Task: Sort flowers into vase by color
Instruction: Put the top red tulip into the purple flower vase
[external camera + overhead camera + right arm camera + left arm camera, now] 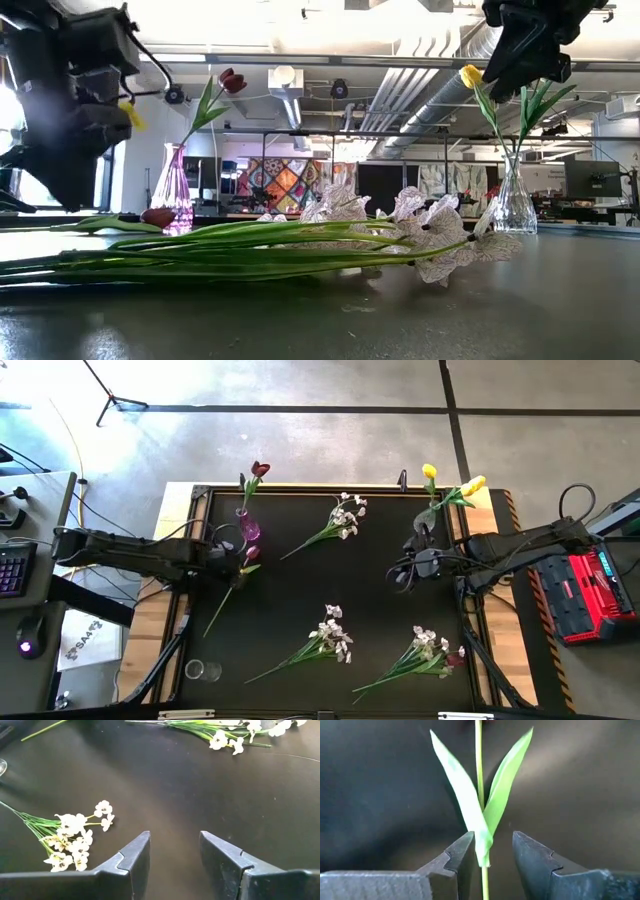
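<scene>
three tulips are vased; left tool [490, 851], apart, straddles a maroon tulip [236, 579]; white sprays [330, 640] remain on worktop [300, 590].

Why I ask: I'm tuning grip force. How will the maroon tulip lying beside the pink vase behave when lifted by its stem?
Probably light: the maroon tulip has a thin stem between the open fingers of the left gripper. Being long and slender, it will likely bend, its head sagging. The narrow stem may twist or slip in a loose grip.
</scene>
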Available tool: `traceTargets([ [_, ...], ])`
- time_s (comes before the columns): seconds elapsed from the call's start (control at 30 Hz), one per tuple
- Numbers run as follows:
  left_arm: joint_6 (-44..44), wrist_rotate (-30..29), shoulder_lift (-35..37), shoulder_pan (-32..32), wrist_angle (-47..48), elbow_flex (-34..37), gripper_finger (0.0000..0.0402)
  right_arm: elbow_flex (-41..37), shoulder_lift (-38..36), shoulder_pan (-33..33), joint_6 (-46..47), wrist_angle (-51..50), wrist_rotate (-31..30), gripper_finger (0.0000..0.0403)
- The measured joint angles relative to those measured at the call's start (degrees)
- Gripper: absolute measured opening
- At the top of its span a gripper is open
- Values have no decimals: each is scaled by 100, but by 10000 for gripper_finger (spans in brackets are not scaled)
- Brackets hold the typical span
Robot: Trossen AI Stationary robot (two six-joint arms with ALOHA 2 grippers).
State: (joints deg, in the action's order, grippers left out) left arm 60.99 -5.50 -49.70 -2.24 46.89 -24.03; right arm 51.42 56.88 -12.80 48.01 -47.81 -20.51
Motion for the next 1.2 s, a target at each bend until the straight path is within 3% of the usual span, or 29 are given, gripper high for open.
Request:
traceTargets([
  [0.43,42,253,-1315,319,-20,-38,116,-2,0,0,-45,-262,129,158],
  [0.63,47,256,-1694,316,-100,-61,76,-2,0,-2,-10,-437,359,158],
  [0.87,193,476,-1520,310,-243,-72,8,-2,2,-2,304,-961,427,158],
  [1.07,199,969,-1022,320,-746,-189,3,-4,0,-1,297,-1457,448,158],
  [1.2,245,979,-640,371,-1335,-188,1,-4,0,-2,254,-1493,448,158],
])
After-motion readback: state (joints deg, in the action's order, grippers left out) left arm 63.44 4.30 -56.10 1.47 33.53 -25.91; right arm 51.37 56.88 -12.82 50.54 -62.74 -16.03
